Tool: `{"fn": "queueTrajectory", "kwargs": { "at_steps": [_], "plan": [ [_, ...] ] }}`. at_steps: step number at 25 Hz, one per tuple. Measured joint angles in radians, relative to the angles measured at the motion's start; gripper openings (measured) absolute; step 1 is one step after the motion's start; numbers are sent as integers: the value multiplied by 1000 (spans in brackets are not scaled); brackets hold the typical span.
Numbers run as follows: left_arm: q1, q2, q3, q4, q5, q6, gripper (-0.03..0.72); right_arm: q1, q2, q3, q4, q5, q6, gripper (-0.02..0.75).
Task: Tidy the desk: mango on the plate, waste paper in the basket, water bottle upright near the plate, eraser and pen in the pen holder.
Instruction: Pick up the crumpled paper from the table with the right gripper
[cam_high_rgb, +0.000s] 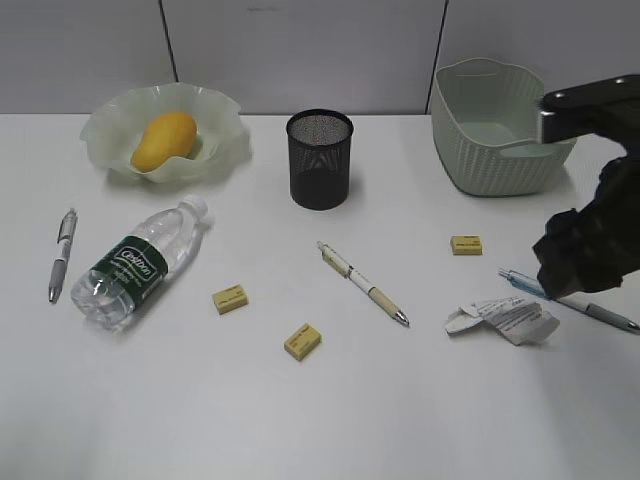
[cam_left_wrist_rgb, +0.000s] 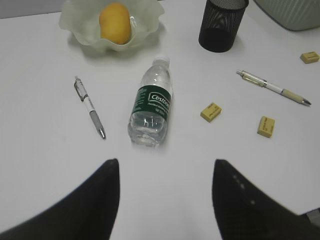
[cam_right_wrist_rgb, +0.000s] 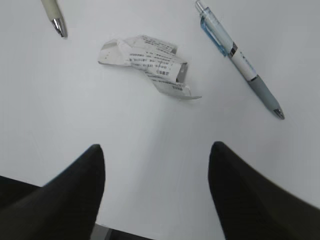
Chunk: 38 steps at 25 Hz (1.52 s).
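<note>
Both tools stood apart: the right tool (cam_right_wrist_rgb: 156, 170) hung over the waste paper (cam_right_wrist_rgb: 145, 62) at lower right, the left tool (cam_left_wrist_rgb: 165, 185) near the toppled water bottle (cam_left_wrist_rgb: 150, 102).

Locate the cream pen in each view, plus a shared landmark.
Exterior: cream pen at centre, tip toward waste paper.
Left wrist: upper right, right of the pen holder.
Right wrist: only its tip, top left.
Landmark: its silver tip.

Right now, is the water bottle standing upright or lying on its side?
Lying on its side. The water bottle rests lengthwise on the desk, its cap pointing toward the plate; its label reads sideways.
</note>
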Motion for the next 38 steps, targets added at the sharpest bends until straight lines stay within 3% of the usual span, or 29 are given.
{"fn": "queueTrajectory", "kwargs": {
  "at_steps": [4, 8, 30, 34, 38],
  "plan": [
    [0, 0, 0, 0, -26, 0, 446, 0, 62, 0, -1, -34, 6, 595],
    [0, 0, 0, 0, -57, 0, 447, 0, 113, 0, -9, -80, 6, 613],
    [0, 0, 0, -4, -59, 0, 447, 0, 537, -173, -80, -109, 4, 595],
    [0, 0, 0, -4, -59, 0, 447, 0, 558, -173, -80, -97, 3, 535],
    [0, 0, 0, -4, -59, 0, 447, 0, 558, -183, -85, -85, 2, 339]
  ]
}}
